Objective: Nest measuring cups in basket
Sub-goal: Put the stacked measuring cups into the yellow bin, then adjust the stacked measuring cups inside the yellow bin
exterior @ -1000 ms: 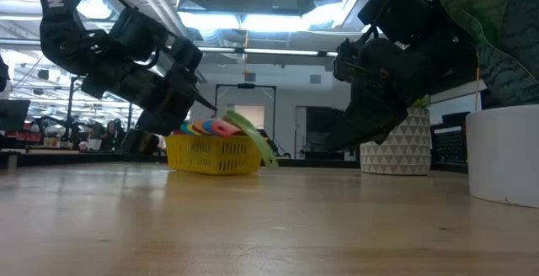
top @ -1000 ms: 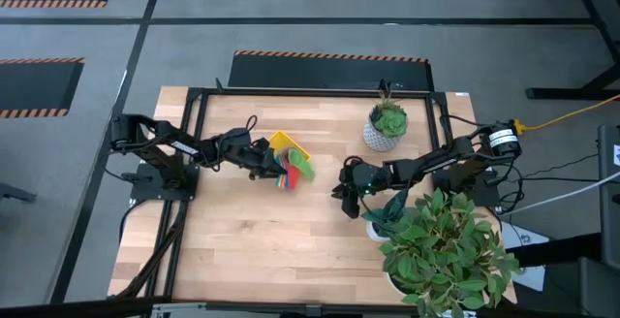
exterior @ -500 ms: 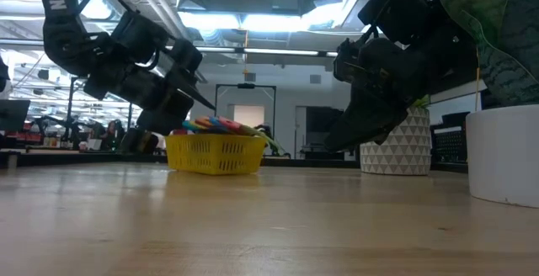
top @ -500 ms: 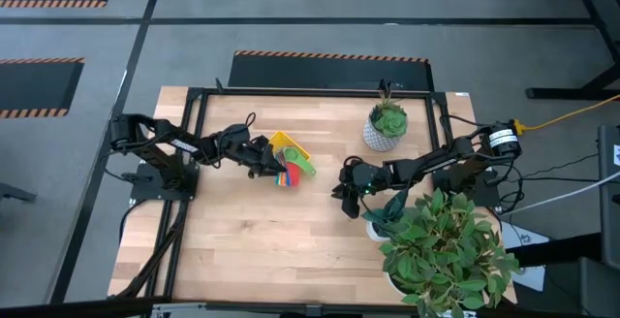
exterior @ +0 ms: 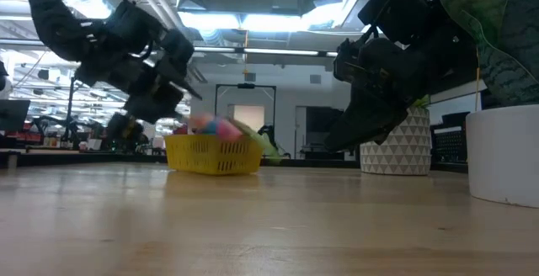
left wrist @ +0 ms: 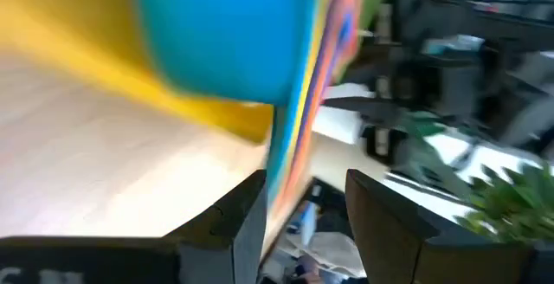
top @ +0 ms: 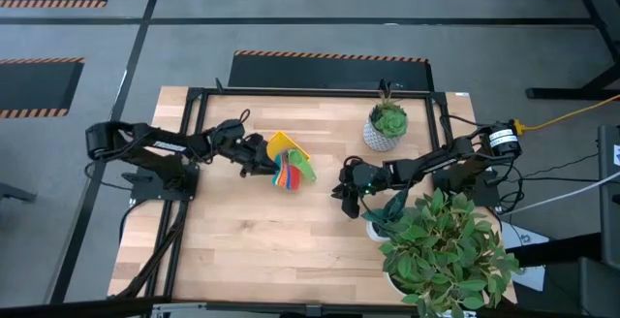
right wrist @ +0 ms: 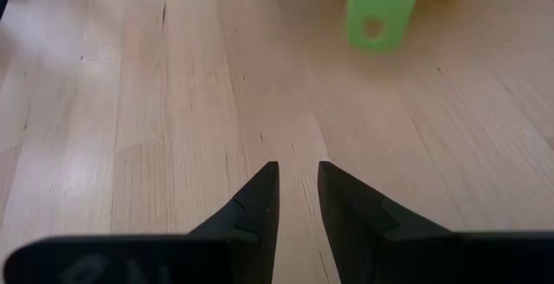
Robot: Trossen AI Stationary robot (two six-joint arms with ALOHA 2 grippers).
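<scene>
Basket: the yellow basket [top: 282, 145] sits just ahead of my left fingertips, near the table's middle, with the measuring cups [top: 289, 171] fanned inside it.
Cup handles: they lie across the basket rim and mostly point towards the front of the table, only the green one towards my right gripper's side; the green handle [right wrist: 377, 10] sticks out furthest.
Left fingers: spread apart and empty [left wrist: 247, 215], the cups just beyond the tips.
Right fingers: nearly closed on nothing [right wrist: 260, 199], well apart from the basket.
Change: my left arm has drawn back from the basket since a second ago; the cups lie lower and more fanned.
</scene>
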